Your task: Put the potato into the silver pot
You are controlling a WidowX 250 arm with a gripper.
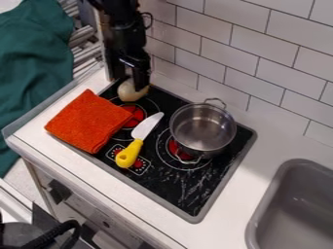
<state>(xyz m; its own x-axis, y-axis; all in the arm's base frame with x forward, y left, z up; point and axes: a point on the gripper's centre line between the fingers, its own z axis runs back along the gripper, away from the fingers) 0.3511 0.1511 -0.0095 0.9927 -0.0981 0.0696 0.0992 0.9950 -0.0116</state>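
At the upper left, the gripper point(129, 79) hangs down over the stove's back left corner, its fingers spread apart. The pale, yellowish potato point(132, 91) lies on the black stovetop right below it, with one fingertip overlapping its upper right side. Whether the fingers touch it, I cannot tell. The silver pot point(203, 129), with two loop handles and no lid, stands to the right of the potato on the stove's right burner. Its visible inside holds nothing.
An orange cloth point(89, 120) lies folded over the stove's left edge. A knife with a yellow handle point(129, 154) rests between cloth and pot. The tiled wall point(250, 53) rises behind the stove point(170, 187), and a grey sink point(292, 206) is at the lower right.
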